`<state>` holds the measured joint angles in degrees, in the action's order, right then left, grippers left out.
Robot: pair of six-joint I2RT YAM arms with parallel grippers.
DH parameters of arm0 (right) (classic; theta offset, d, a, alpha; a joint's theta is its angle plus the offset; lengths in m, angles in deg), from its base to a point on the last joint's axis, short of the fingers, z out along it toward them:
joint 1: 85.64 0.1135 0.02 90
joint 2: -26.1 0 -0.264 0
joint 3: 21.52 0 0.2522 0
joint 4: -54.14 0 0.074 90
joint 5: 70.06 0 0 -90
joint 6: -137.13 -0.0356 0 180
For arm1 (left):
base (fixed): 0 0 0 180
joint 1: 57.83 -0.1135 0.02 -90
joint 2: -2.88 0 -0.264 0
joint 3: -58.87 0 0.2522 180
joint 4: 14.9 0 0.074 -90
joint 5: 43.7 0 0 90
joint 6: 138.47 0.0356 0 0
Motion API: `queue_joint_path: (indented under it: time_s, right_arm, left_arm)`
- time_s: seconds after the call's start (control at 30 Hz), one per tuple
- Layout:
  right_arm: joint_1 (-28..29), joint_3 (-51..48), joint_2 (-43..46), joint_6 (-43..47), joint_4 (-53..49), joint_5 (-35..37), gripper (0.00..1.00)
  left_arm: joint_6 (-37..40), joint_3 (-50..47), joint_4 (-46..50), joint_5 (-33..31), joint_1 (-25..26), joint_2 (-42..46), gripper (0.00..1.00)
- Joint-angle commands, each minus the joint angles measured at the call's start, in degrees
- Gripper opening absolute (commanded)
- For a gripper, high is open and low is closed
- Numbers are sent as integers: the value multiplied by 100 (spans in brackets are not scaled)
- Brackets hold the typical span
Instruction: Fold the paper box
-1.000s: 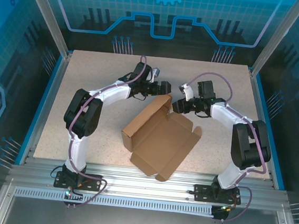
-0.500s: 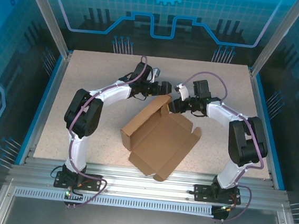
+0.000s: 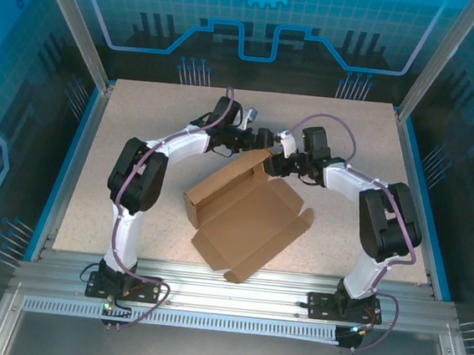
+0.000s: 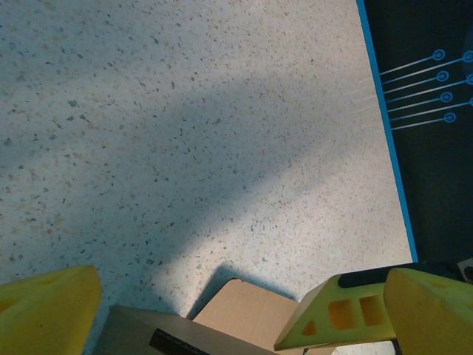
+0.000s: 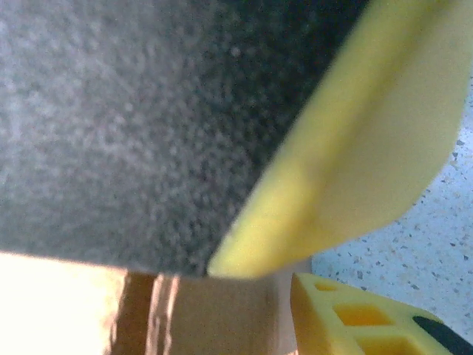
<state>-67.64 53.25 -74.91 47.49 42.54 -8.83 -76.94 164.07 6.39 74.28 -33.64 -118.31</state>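
2 robot arms meet over the far corner of the paper box (image 3: 245, 220), which lies partly folded in the middle of the table (image 3: 142, 118), 1 long wall raised on its left side and the rest of the sheet spread flat toward the arm bases. The left gripper (image 3: 263, 138) hovers with its jaws spread wide and gripping nothing, its yellow fingers (image 4: 48, 307) straddling the top edge of the cardboard in the wrist view. The right gripper (image 3: 274, 164) sits at the raised corner flap, touching or nearly touching it (its jaws stand partly open, but the close view is too blurred to show whether they pinch the cardboard, so that cannot be told). The step in hand appears to be standing up and tucking the far end of the box. To do it well, the left gripper would best come down squarely over the flap's edge, close near the crease rather than at the tip, and turn the flap along the scored line while the right arm steadies the corner. Pulling sideways would likely slide the light box across the smooth table or crumple its corrugated wall.
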Motion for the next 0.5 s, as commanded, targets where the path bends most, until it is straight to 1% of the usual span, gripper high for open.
queue_joint_path:
  time_s: [0.0, 0.23, 0.47]
  right_arm:
    - [187, -132, -94, -148, 740, 427, 39]
    - [482, -226, -160, -120, 917, 1374, 29]
    - [641, -369, -129, -38, 1063, 1992, 24]
  left_arm:
    - [201, 22, 738, 361, 16, -300, 99]
    - [435, 268, 1107, 410, -10, -317, 99]
    - [421, 271, 1148, 375, -17, -292, 99]
